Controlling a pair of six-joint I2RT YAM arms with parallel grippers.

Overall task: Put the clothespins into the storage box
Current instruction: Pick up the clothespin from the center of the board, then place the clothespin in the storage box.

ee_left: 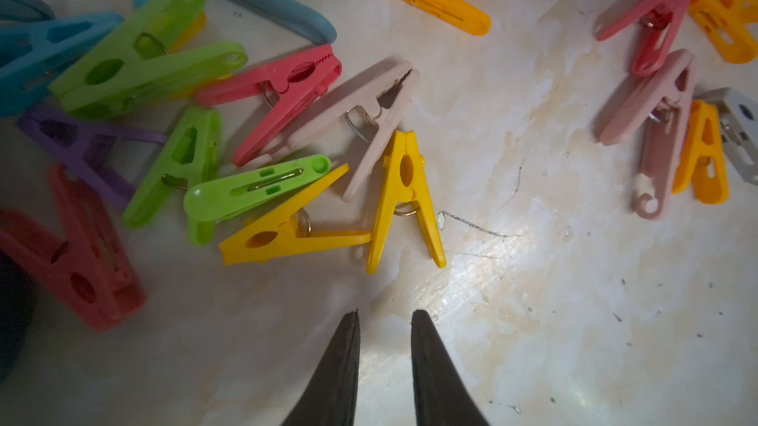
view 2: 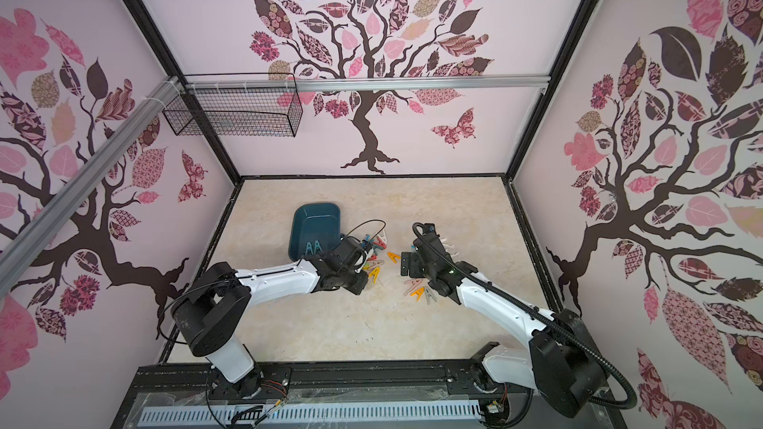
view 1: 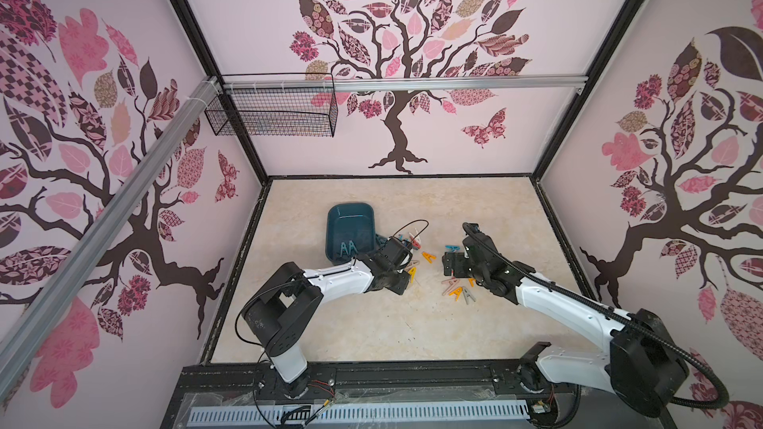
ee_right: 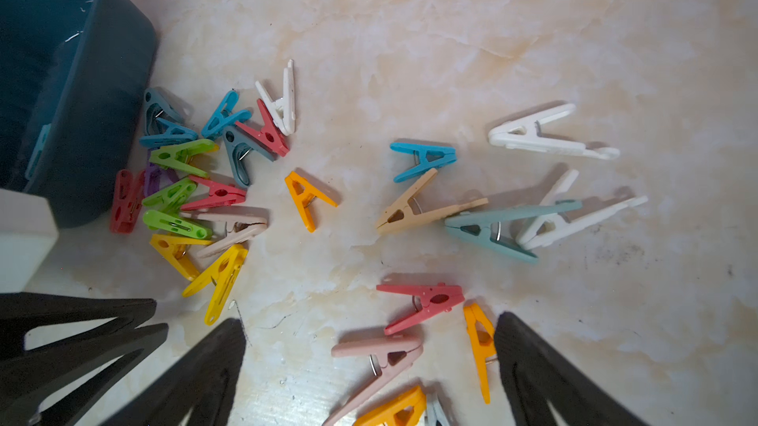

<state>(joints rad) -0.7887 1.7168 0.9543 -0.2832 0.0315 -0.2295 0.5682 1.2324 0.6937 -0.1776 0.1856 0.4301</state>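
Observation:
The dark teal storage box stands at the left of the marble floor, with two teal clothespins inside. A mixed pile of clothespins lies beside the box. My left gripper hovers next to this pile, jaws a narrow gap apart and empty, just short of a yellow clothespin. My right gripper is wide open above a small group of clothespins: pink, red and orange.
A lone orange clothespin lies between the arms. More white, teal, blue and beige ones lie beyond the right gripper. A black wire mesh basket hangs from the rail on the back wall. Patterned walls close in three sides.

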